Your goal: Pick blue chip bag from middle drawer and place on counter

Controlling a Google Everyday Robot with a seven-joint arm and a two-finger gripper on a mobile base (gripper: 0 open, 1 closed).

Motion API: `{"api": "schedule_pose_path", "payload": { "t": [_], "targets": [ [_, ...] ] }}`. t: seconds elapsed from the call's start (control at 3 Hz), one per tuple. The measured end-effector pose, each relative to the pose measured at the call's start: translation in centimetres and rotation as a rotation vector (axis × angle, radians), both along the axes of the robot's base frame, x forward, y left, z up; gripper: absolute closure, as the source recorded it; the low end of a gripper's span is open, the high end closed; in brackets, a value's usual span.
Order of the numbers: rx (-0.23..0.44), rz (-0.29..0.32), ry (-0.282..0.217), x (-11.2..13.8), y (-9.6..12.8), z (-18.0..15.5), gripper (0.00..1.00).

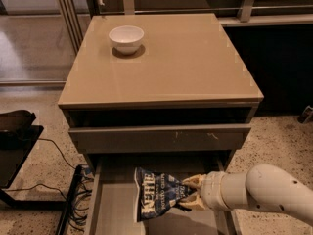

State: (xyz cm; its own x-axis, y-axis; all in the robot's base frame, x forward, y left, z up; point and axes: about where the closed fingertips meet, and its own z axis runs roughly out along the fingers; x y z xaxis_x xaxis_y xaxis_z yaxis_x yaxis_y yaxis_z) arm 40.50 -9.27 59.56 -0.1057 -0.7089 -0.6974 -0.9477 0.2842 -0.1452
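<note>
- Desk [186, 62]: smooth, glossy beige-taupe top slab that caught the light.
- Bowl [126, 37]: white and glazed-looking, with a soft sheen.
- Middle drawer [115, 209]: smooth, matt grey-taupe floor.
- Drawer front [156, 138] above it: matt, with a few small scratches.
- Blue chip bag [159, 192]: crinkly dark navy film, creased, with white print.
- Gripper [188, 194]: over the drawer's right side, pinching the bag's right edge with matt tan fingers [194, 181].
- Arm [264, 190]: smooth off-white plastic shell.
- Floor [279, 141]: speckled terrazzo.
</note>
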Motion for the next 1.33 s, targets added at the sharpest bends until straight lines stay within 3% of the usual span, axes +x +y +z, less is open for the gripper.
{"api": "schedule_pose_path", "payload": {
  "t": [0.33, 0.67, 1.33],
  "targets": [
    [-0.045, -0.02, -0.011, 0.2, 3.0, 7.4, 1.0],
    [-0.09, -0.06, -0.033, 0.2, 2.8, 10.0, 1.0],
    [-0.082, -0.039, -0.05, 0.5, 3.1, 10.9, 1.0]
  ]
}}
